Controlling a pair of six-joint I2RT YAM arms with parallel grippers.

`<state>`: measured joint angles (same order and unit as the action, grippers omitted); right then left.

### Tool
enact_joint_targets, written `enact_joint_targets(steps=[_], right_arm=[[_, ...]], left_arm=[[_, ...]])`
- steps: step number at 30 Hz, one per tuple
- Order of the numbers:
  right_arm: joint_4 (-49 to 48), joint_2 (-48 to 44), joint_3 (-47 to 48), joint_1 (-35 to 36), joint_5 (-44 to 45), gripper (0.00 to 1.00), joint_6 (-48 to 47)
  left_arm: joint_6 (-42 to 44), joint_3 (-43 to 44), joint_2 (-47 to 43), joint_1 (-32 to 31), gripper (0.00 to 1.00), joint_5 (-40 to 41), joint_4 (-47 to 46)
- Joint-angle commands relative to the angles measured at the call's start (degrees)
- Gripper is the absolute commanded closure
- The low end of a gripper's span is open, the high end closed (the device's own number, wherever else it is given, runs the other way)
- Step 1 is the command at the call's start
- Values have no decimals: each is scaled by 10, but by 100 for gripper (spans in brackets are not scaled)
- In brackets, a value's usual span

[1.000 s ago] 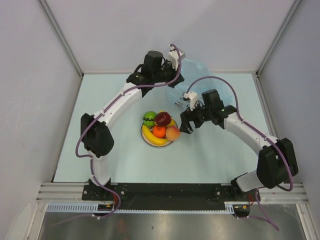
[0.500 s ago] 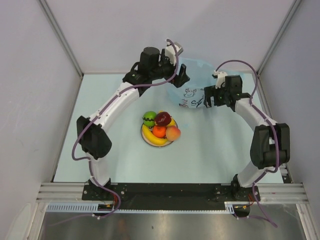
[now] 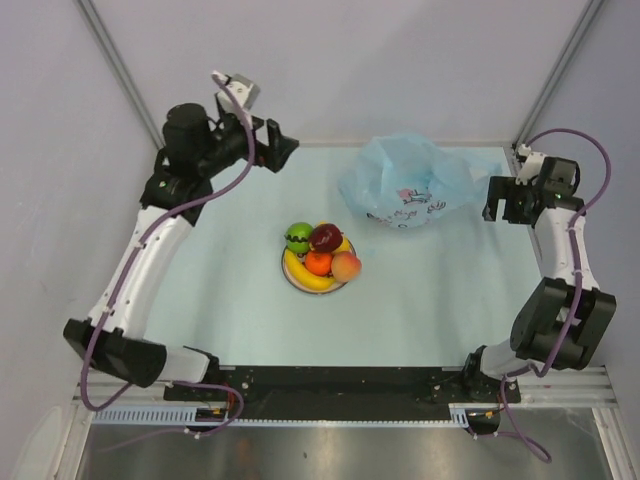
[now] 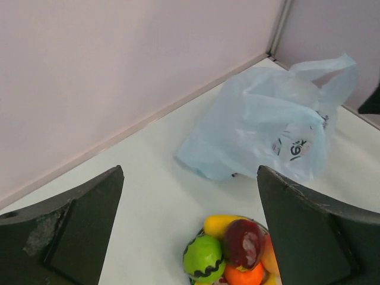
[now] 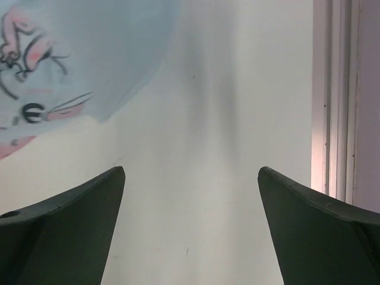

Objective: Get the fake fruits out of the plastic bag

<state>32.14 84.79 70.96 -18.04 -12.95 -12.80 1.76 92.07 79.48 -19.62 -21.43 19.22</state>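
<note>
Bright, even, sharp; soft shadows

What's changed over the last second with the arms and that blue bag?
Both arms pulled away from the plastic bag. The left gripper swung back toward the left wall. The right gripper, first beside the plate, passed the bag and retreated to the right edge. Both are open and empty, and the bag now lies slumped on its own. The fake fruits stayed piled on the plate.

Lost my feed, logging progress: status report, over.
Left gripper open, right gripper open, both empty. Fake fruits piled on plate. Plastic bag lies apart, far right. Nothing in the way.
</note>
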Motion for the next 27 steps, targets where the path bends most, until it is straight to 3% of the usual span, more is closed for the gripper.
enact_joint_targets(steps=[1,7,12,27], right_arm=[[43,-91,40,3,-55,0,0],[28,-151,54,49,26,0,70],[21,-172,55,156,127,0,89],[-17,-133,152,237,157,1,115]], left_arm=[[-30,-82,-44,44,0,-3,5],[-53,-198,-79,92,0,7,-9],[-53,-248,-93,101,0,42,-15],[-49,-297,-150,154,0,74,-8]])
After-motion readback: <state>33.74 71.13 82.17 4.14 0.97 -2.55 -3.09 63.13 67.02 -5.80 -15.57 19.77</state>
